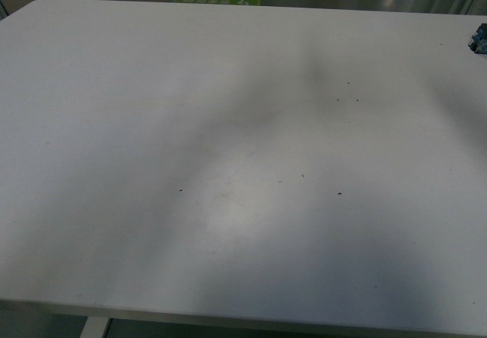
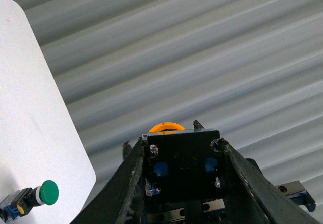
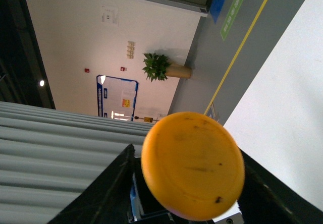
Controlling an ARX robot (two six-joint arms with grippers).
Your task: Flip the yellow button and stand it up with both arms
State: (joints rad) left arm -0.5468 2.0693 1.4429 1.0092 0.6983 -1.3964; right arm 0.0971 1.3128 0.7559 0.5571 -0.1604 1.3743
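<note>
The yellow button (image 2: 181, 168) is held up off the table between both arms. In the left wrist view my left gripper (image 2: 180, 156) is shut on its boxy black block, whose blue details face the camera, and the yellow cap peeks out beyond the block. In the right wrist view the round yellow cap (image 3: 193, 166) fills the near field, facing the camera, with my right gripper (image 3: 189, 183) shut on the button behind it. Neither arm nor the button shows in the front view.
The white table (image 1: 228, 163) fills the front view, with a small bluish-black block (image 1: 479, 39) at its far right edge. A green-capped button (image 2: 38, 196) lies near the table corner in the left wrist view. Ribbed grey wall panels stand beyond.
</note>
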